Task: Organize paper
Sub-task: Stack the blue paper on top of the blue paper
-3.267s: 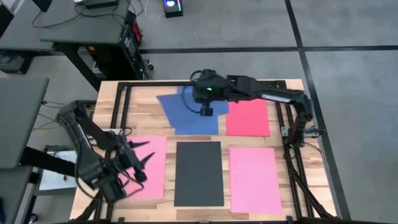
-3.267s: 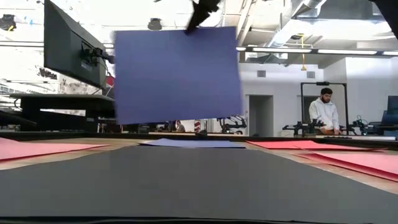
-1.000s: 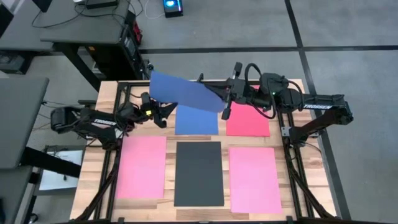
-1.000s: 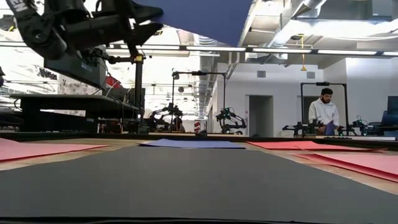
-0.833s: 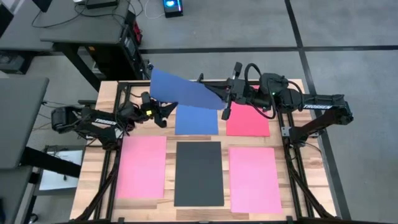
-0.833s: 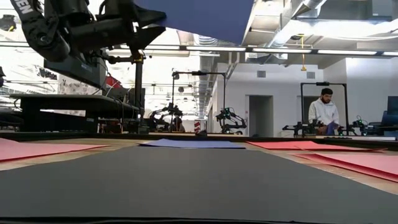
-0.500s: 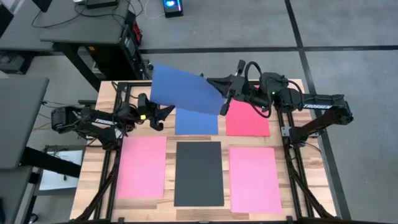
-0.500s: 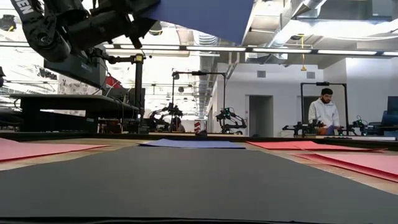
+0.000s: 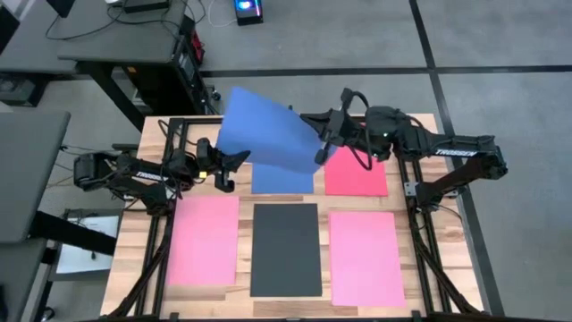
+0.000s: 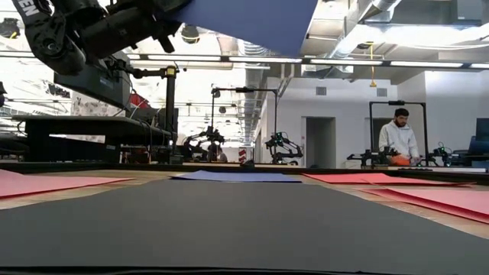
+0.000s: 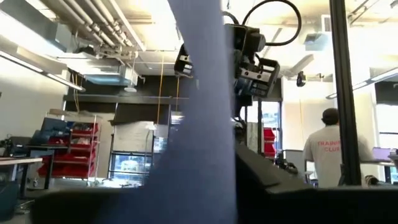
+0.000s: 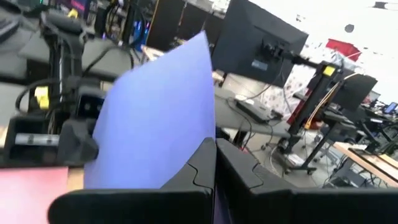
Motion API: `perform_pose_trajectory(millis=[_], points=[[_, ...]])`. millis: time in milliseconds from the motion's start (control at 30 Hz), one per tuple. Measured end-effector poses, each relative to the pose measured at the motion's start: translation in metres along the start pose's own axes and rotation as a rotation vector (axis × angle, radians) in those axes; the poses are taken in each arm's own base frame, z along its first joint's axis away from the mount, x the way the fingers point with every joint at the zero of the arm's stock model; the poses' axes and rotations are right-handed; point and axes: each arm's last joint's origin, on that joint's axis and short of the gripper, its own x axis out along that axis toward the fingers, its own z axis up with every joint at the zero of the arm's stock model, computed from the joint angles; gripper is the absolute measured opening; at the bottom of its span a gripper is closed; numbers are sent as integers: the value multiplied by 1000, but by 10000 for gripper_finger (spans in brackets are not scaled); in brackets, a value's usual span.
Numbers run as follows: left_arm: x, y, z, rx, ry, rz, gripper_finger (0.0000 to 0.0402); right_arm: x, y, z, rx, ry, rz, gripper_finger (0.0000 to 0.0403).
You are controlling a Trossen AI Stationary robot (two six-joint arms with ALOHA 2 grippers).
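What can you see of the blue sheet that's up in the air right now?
The raised blue sheet is plain, thin and paper-like, held tilted above the table's far side, over a second blue sheet lying flat. The right claw is shut on one edge. The left claw meets the opposite lower edge; the left wrist view shows the sheet between its fingers.

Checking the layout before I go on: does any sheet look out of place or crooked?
Only one: a blue sheet is up in the air over the table's far edge, tilted, pinched by the right gripper, with the left gripper at its other side. The sheets on the table lie straight.
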Motion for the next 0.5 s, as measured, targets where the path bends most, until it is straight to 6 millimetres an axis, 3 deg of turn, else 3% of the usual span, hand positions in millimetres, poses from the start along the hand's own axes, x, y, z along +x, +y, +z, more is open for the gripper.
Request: perform_pose_trajectory(millis=[67,333,500], points=[[0,-1,0,5,0,-3,9,0,1,-3,-14,27,10,0],[-1,-1,0,3,9,-2,1,-3,8,-23,-46,220,77,0],[-2,0,-6,-6,102,11,0,-7,10,-30,-51,295,99,0]])
